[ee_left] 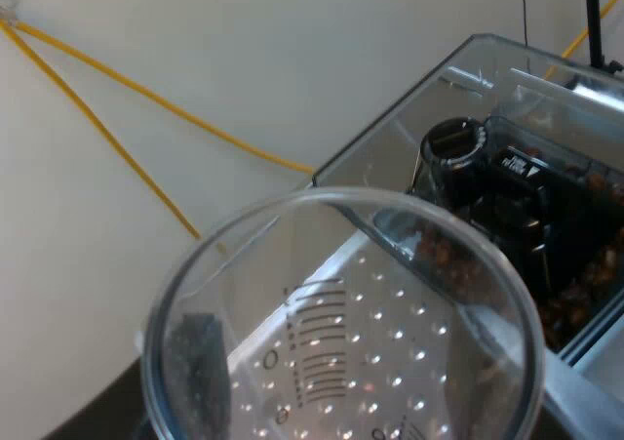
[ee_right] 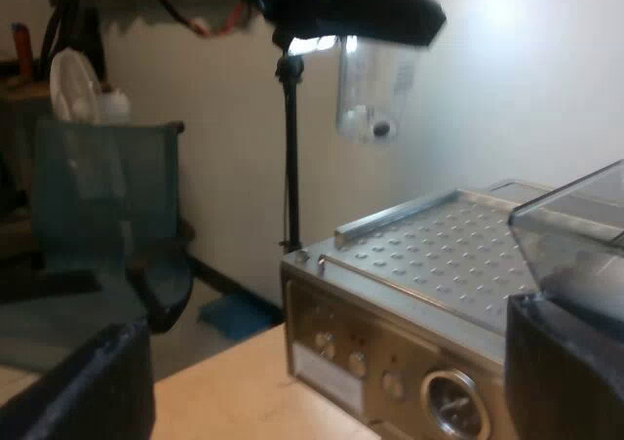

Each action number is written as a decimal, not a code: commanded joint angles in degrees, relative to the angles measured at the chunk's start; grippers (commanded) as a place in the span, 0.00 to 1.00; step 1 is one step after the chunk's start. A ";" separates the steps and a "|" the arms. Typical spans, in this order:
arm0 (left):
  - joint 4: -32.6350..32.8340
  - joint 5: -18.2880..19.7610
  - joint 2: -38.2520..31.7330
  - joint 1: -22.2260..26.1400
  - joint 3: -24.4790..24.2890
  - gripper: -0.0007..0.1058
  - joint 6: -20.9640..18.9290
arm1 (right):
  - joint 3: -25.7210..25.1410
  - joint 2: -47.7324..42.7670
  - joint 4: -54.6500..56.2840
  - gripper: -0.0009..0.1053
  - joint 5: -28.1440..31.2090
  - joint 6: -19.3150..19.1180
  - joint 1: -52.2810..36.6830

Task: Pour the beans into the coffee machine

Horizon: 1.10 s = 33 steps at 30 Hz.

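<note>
Measuring glass (ee_left: 322, 362) held in the air above the coffee machine (ee_right: 429, 255), close to its bean hopper (ee_left: 409, 138).

The left gripper (ee_right: 370, 16) grips the clear glass, and one dark finger pad (ee_left: 200, 372) shows through the wall, pressed against it. Looking down through the glass's round mouth, the printed scale and the machine's dotted metal top are visible. It looks almost empty, with one small dark speck near its lower end. Brown beans (ee_left: 585, 284) lie in the hopper around a black knob (ee_left: 453, 142). The right gripper (ee_right: 322, 362) hangs at the machine's front with its two black fingers (ee_right: 93, 386) spread wide and nothing between them. A chair (ee_right: 107, 216) and a thin black stand (ee_right: 290, 157) are beyond.
</note>
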 commanded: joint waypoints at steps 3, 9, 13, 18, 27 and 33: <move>0.49 -0.53 -3.95 -0.12 2.22 0.27 -2.06 | -0.86 -0.58 2.16 0.75 -4.47 -0.47 0.12; -0.68 -0.53 -11.04 -0.12 10.85 0.27 -3.07 | -0.86 -0.58 3.49 0.75 -7.01 -0.47 0.12; -6.04 -0.53 -17.85 -0.12 19.28 0.27 -5.00 | -0.86 -0.58 5.04 0.75 -10.57 -0.47 0.12; -10.36 -0.53 -25.75 -0.12 28.45 0.27 -7.59 | -0.86 0.06 5.62 0.75 -12.19 -0.47 0.12; -13.38 -0.62 -38.09 2.19 45.32 0.27 -13.80 | -0.86 2.94 5.62 0.75 -17.26 2.71 0.15; -19.00 3.03 -43.59 10.12 55.80 0.27 -14.17 | -0.86 6.02 5.62 0.75 -17.26 2.70 0.15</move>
